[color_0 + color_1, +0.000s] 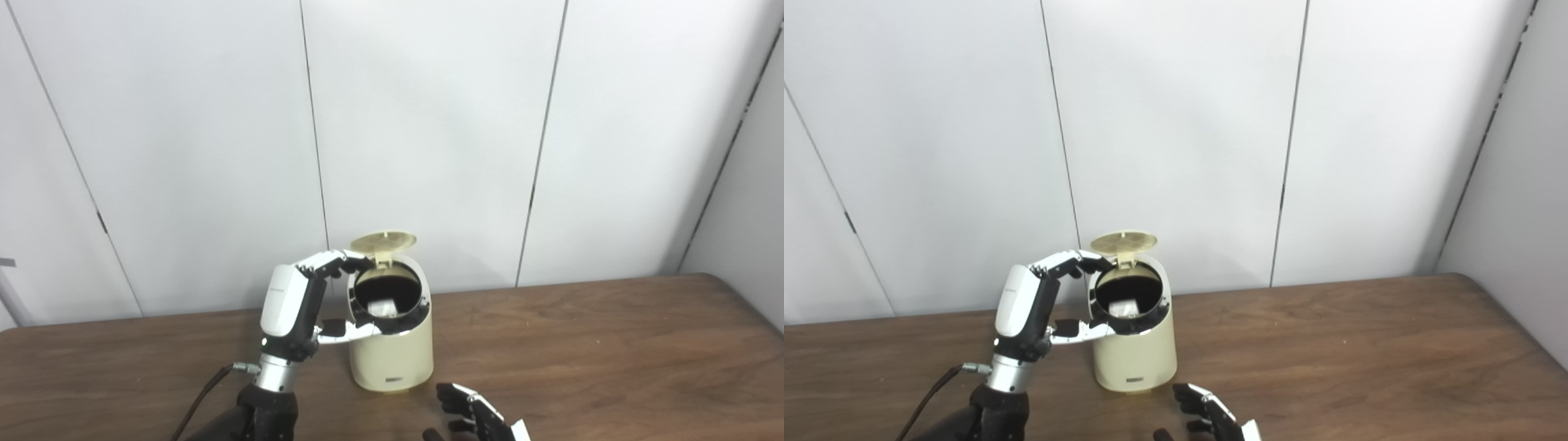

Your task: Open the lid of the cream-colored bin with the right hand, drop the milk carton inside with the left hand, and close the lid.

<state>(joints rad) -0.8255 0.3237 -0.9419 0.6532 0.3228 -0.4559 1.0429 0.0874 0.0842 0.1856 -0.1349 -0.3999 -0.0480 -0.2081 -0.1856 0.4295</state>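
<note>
The cream-colored bin (392, 355) stands on the brown table, its round lid (383, 241) tipped up and open at the back. Inside the dark opening lies a white object, the milk carton (383, 307). My left hand (306, 300) is raised beside the bin's left side, partly open, fingers curled at the rim (1132, 327). My right hand (474, 416) rests low at the table's front edge, right of the bin, fingers loosely apart and holding nothing.
The wooden table (612, 349) stretches wide to the right of the bin. White wall panels (429, 122) stand close behind it. A black cable (202, 392) runs along my left forearm.
</note>
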